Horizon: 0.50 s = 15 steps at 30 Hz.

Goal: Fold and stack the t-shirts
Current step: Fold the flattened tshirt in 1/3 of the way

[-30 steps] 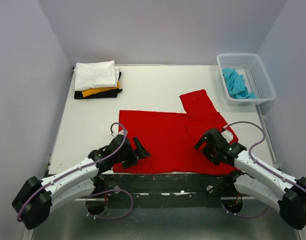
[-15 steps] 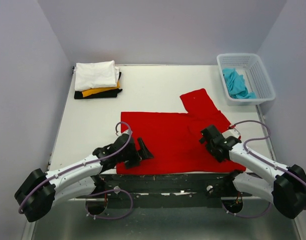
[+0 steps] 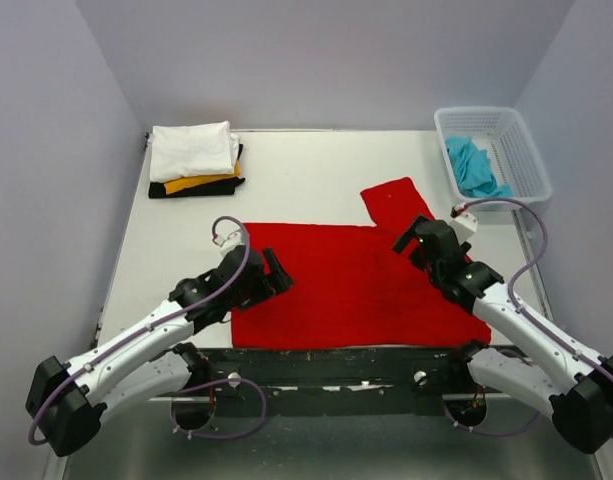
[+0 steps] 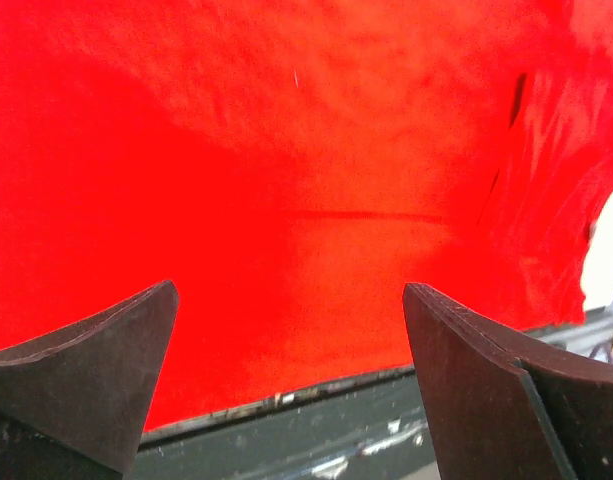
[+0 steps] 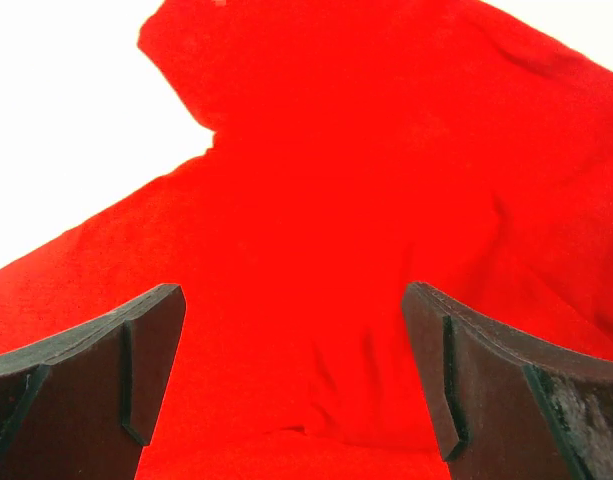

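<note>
The bright red t-shirt [image 3: 356, 280] lies spread flat on the near half of the white table, one sleeve [image 3: 394, 203] pointing toward the back. My left gripper [image 3: 274, 272] is open and empty above the shirt's left edge; its wrist view shows red cloth [image 4: 286, 180] down to the table's near edge. My right gripper [image 3: 418, 236] is open and empty over the shirt's right part, near the sleeve; red cloth [image 5: 336, 230] fills its wrist view. A turquoise t-shirt [image 3: 472, 166] lies crumpled in the basket. Folded white [image 3: 191, 148], yellow-orange [image 3: 198, 182] and black [image 3: 218, 187] t-shirts are stacked at the back left.
The white lattice basket [image 3: 527, 160] stands at the back right corner of the table [image 3: 306, 170]. Grey walls close in the back and both sides. The dark near edge of the table [image 4: 316, 420] shows under the left fingers.
Both arms have moved away from the near edge toward the back: the left gripper up along the shirt's left edge, the right gripper up toward the sleeve. The shirt's lower right corner now lies flat.
</note>
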Available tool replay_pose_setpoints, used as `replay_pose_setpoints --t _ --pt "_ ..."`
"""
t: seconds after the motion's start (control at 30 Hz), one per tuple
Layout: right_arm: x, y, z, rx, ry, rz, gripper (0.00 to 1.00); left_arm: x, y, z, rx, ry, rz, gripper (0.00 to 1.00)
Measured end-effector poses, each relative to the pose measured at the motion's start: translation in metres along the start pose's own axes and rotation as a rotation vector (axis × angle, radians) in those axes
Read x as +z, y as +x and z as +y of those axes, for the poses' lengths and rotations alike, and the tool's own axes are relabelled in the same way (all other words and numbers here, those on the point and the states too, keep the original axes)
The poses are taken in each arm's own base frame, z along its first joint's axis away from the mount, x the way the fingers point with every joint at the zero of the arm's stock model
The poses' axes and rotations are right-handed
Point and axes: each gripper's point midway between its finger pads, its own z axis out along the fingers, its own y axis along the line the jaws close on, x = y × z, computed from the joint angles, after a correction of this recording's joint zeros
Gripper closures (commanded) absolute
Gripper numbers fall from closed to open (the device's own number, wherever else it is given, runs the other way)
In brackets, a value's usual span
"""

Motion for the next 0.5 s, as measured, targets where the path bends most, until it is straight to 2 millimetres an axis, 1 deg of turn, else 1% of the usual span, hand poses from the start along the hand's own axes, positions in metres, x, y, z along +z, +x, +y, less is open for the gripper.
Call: replay_pose_setpoints --t 0.07,0.13,0.2,0.23,0.3,0.33,0.4,0.5 --pt "0.006 0.0 0.018 -0.032 -0.064 0.006 0.0 -0.002 -0.018 0.002 -0.011 -0.004 -0.062 0.01" --pt "0.017 0.007 0.031 -0.067 -0.096 0.032 0.0 0.0 -0.041 0.011 -0.042 -0.025 -0.125 0.01" --pt "0.036 0.02 0.041 -0.121 -0.081 0.073 0.0 0.006 -0.069 0.024 -0.08 -0.058 -0.191 0.01" --pt "0.044 0.025 0.043 -0.141 -0.068 0.087 0.0 0.009 -0.082 0.032 -0.101 -0.087 -0.217 0.01" --pt "0.061 0.034 0.045 -0.172 -0.039 0.111 0.0 0.017 -0.103 0.045 -0.129 -0.136 -0.238 0.01" --pt "0.07 0.037 0.045 -0.178 -0.027 0.118 0.0 0.019 -0.109 0.047 -0.137 -0.145 -0.243 0.01" --pt "0.082 0.041 0.04 -0.177 -0.009 0.131 0.0 0.033 -0.132 0.048 -0.149 -0.146 -0.251 0.01" --pt "0.101 0.045 0.032 -0.155 0.004 0.162 0.0 0.051 -0.153 0.048 -0.16 -0.123 -0.24 0.01"
